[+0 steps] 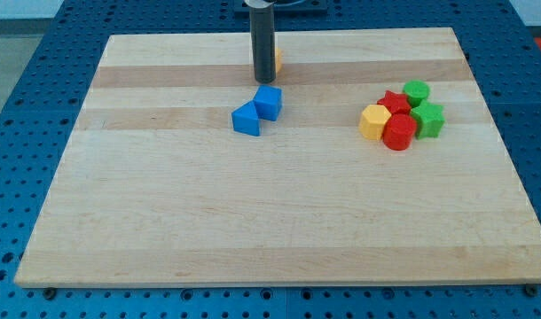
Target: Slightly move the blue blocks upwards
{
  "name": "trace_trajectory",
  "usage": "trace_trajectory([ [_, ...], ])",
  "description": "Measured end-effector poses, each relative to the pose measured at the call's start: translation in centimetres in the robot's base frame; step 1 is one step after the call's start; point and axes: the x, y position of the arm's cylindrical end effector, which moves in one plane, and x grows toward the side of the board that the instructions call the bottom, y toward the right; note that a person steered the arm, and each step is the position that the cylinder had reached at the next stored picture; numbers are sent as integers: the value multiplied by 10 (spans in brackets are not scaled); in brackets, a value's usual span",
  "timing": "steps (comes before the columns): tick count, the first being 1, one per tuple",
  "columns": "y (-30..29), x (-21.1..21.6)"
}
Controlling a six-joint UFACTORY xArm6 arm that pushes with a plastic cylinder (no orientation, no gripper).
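Observation:
Two blue blocks lie touching each other a little above the board's middle: a blue cube (269,101) and, to its lower left, a blue wedge-like block (246,119). My rod comes down from the view's top, and my tip (263,81) rests on the board just above the blue cube, close to it; I cannot tell if it touches. An orange block (278,61) is mostly hidden behind the rod.
A cluster sits at the view's right: a yellow block (374,121), a red star (394,102), a red cylinder (398,133), a green cylinder (416,91) and a green star (427,119). The wooden board (164,221) lies on a blue perforated table.

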Motion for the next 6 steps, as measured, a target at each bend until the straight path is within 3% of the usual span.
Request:
trace_trajectory([
  [3, 0, -34],
  [6, 25, 72],
])
